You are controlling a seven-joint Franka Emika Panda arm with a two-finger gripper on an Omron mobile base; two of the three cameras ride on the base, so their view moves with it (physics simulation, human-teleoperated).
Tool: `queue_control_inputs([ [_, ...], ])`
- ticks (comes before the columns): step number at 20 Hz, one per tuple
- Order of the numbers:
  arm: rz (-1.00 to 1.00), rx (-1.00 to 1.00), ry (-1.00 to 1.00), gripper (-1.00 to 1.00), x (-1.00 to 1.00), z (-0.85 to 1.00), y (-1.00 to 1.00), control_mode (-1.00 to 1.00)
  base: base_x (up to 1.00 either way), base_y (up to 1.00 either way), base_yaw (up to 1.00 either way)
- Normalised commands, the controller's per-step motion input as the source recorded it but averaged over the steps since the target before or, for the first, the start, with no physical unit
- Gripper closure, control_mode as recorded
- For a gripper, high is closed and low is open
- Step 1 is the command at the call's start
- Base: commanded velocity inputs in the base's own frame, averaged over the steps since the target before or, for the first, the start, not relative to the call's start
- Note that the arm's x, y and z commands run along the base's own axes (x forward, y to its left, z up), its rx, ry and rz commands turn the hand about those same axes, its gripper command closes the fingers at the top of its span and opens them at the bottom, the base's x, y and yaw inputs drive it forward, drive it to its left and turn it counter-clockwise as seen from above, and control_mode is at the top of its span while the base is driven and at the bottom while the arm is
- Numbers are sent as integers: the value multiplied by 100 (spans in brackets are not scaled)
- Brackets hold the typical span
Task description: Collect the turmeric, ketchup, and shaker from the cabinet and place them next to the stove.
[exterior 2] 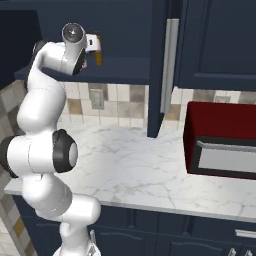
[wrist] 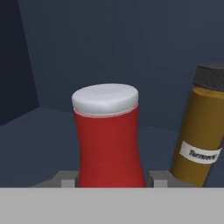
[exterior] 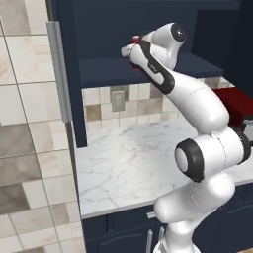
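The pincer [wrist: 112, 177] grips the ketchup [wrist: 109, 140] low on its body; light, smooth, likely slippery, so hold low.

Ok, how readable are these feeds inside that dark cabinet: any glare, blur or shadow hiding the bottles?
Hand view: sharp, dim navy interior, the red white-capped ketchup bottle evenly lit, the amber turmeric jar label slightly soft. Left base view: the white arm covers most of the bottle, no glare. Right base view: cabinet interior is shadowed, with the jar a small amber sliver.
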Motion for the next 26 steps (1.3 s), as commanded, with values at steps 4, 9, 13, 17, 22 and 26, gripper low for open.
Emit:
queue_control_inputs([
  [4, 4, 0, -11, 100, -100, -17, 0, -100, 0, 0, 0],
  [9, 1, 0, -8, 100, -100, 3, -29, -100, 0, 0, 0],
  [13, 0, 0, 0, 100, -100, 9, -48, -100, 0, 0, 0],
  [17, 1, 0, 0, 100, -100, 0, -29, -100, 0, 0, 0],
  [22, 1, 0, 0, 100, -100, -11, -12, -100, 0, 0, 0],
  [26, 0, 0, 0, 100, -99, -36, -2, -100, 0, 0, 0],
])
